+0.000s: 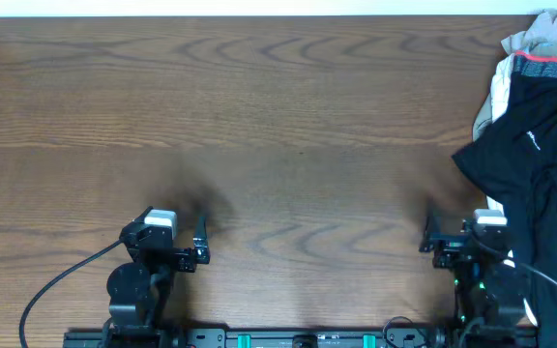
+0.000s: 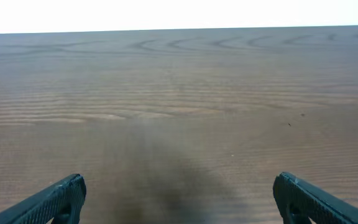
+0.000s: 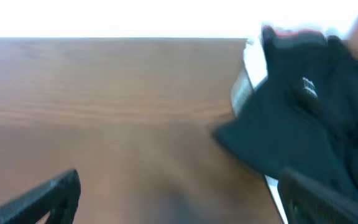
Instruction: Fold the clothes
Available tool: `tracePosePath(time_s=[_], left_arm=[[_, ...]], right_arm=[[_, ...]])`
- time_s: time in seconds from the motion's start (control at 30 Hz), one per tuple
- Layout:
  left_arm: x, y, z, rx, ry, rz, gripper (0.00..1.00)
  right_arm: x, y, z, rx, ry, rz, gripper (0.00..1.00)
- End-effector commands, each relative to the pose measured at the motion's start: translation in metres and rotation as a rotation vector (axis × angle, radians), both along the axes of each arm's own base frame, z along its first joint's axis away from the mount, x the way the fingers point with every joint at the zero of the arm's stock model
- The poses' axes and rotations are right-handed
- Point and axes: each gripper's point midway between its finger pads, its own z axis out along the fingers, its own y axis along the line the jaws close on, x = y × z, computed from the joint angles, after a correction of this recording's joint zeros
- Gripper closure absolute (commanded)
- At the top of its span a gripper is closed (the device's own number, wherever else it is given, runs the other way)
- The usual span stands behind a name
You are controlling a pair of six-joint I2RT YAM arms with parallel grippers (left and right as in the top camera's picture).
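Observation:
The clothes, a crumpled black T-shirt (image 1: 540,184) with a small white logo (image 1: 533,142), lie heaped at the table's right edge. In the right wrist view the T-shirt (image 3: 303,118) fills the right side, just beyond my right finger. My right gripper (image 1: 425,235) stands open near the front edge, left of the shirt and not touching it; nothing is between its fingers (image 3: 64,190). My left gripper (image 1: 202,240) is open over bare wood at the front left, far from the shirt. In the left wrist view both its fingers (image 2: 67,196) frame only the tabletop.
More garments, white, grey and one with a red band (image 1: 535,53), are piled at the back right corner behind the black shirt. A white edge (image 3: 272,190) shows under the shirt. The wooden table (image 1: 278,126) stretches across the middle and left.

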Motion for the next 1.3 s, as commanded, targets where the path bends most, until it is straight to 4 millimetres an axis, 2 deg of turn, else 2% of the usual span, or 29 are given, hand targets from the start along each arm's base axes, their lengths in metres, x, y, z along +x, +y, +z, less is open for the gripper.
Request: tracePosePath(time_s=[0.0, 0.07, 0.17, 0.3, 0.37, 0.47, 0.53, 0.6, 0.7, 0.83, 0.93, 1.03, 1.13, 1.2, 1.23, 1.27], left_arm=[[0.0, -0.002, -0.011, -0.012, 0.026, -0.005, 0.02], [0.0, -0.002, -0.011, -0.012, 0.026, -0.005, 0.02], [0.0, -0.002, -0.011, -0.012, 0.026, -0.005, 0.02], [0.0, -0.002, -0.011, -0.012, 0.026, -0.005, 0.02], [0.0, -0.002, -0.011, -0.012, 0.026, -0.005, 0.02], [0.0, -0.002, -0.011, -0.012, 0.026, -0.005, 0.02], [0.0, -0.002, -0.011, -0.012, 0.026, -0.005, 0.02], [0.0, -0.002, -0.011, -0.012, 0.026, -0.005, 0.02], [0.0, -0.002, -0.011, -0.012, 0.026, -0.005, 0.02], [0.0, -0.002, -0.011, -0.012, 0.026, -0.005, 0.02], [0.0, -0.002, -0.011, -0.012, 0.026, -0.005, 0.02], [0.0, -0.002, -0.011, -0.012, 0.026, -0.005, 0.02], [0.0, -0.002, -0.011, -0.012, 0.026, -0.005, 0.02], [0.0, -0.002, -0.011, -0.012, 0.026, -0.005, 0.02], [0.0, -0.002, -0.011, -0.012, 0.026, -0.005, 0.02], [0.0, -0.002, -0.011, -0.012, 0.026, -0.005, 0.02]], right_arm=[[0.0, 0.037, 0.016, 0.095, -0.06, 0.195, 0.01], [-0.005, 0.056, 0.016, 0.121, -0.054, 0.31, 0.01], [-0.011, 0.074, 0.024, 0.164, -0.072, 0.414, 0.01], [-0.011, 0.078, 0.031, 0.206, -0.09, 0.434, 0.01], [-0.009, 0.078, 0.046, 0.215, -0.147, 0.436, 0.01], [-0.004, 0.077, 0.079, 0.269, -0.248, 0.438, 0.01], [0.002, 0.076, 0.089, 0.317, -0.224, 0.424, 0.01], [0.011, 0.076, 0.087, 0.341, -0.147, 0.41, 0.01], [0.031, 0.074, 0.073, 0.37, 0.043, 0.372, 0.01], [0.065, 0.063, 0.06, 0.326, 0.309, 0.297, 0.01], [0.088, 0.066, 0.068, 0.292, 0.469, 0.336, 0.01], [0.112, 0.076, 0.082, 0.331, 0.582, 0.396, 0.01], [0.127, 0.079, 0.08, 0.366, 0.678, 0.414, 0.01], [0.141, 0.067, 0.074, 0.31, 0.703, 0.376, 0.01], [0.146, 0.051, 0.069, 0.301, 0.723, 0.285, 0.03], [0.152, 0.023, 0.062, 0.307, 0.753, 0.111, 0.09]])
